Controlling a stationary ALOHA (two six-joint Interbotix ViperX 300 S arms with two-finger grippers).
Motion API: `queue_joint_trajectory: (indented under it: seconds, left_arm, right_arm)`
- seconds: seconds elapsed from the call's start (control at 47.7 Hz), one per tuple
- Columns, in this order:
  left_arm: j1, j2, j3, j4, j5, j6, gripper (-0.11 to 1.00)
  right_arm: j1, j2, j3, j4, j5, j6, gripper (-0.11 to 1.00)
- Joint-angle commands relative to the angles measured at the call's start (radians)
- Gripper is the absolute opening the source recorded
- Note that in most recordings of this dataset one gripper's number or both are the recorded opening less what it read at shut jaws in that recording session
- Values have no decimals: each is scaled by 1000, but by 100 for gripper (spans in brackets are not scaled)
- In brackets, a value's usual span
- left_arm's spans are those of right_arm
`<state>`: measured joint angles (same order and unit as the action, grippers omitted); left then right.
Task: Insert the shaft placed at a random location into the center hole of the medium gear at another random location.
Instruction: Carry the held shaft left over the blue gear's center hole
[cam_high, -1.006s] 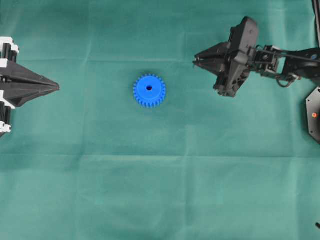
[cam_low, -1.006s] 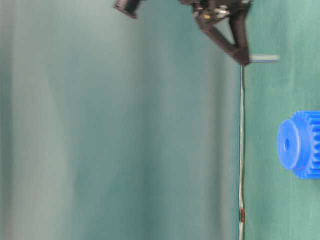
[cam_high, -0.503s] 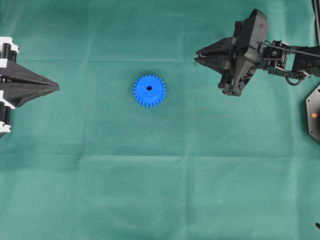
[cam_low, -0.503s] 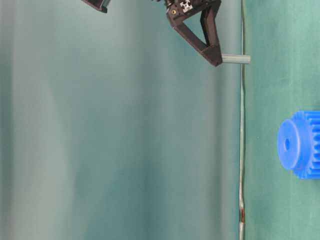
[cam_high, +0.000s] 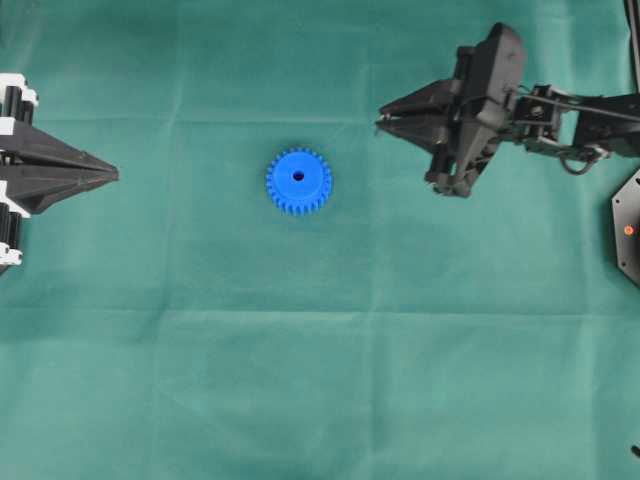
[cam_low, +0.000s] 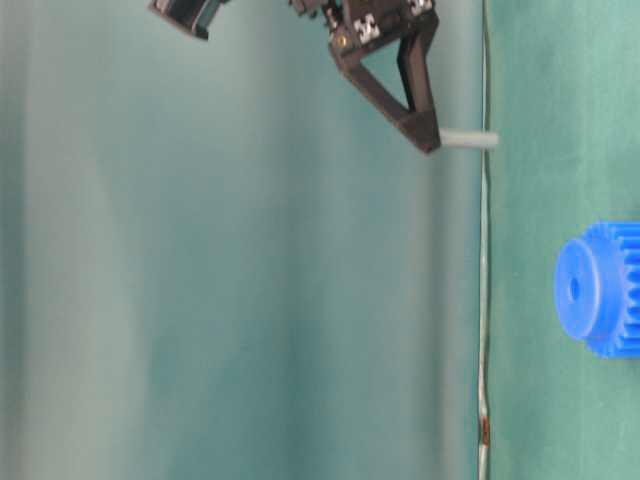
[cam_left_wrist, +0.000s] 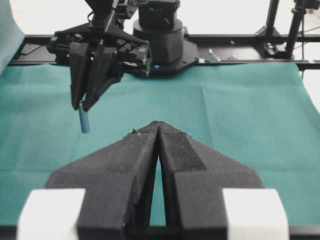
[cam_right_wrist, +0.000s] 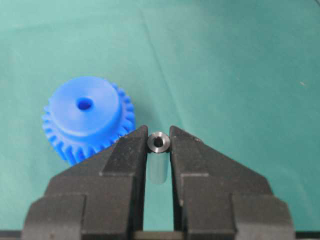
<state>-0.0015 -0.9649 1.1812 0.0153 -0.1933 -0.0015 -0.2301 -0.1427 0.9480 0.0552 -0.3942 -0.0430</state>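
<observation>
My right gripper (cam_high: 381, 124) clenches the shaft (cam_right_wrist: 159, 142) above the green desk (cam_high: 320, 380), well apart from the medium gear (cam_high: 298, 181); bare cloth lies between. My left gripper (cam_high: 112, 175) rests clenched on nothing at the desk's edge.

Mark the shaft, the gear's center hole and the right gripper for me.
shaft (cam_right_wrist: 159, 142): right wrist view, its shiny round end.
center hole (cam_high: 298, 176): overhead view, dark opening in the hub.
right gripper (cam_high: 381, 124): overhead view, between the fingertips.
</observation>
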Motion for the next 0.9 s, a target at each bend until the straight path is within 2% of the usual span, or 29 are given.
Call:
queue_joint_trajectory:
  seconds: [0.0,0.419,0.88]
  left_arm:
    - [0,3,-23,3,-6,-2,0]
    - [0,2,-23,3,-9,-2,0]
    - [0,2,-23,3,-9,-2,0]
  right_arm:
    - [25,18,-58,12,-14,5,13]
    - [109,190,-262,21,12,3,13]
    - [115,222,-278,37,12,5,13]
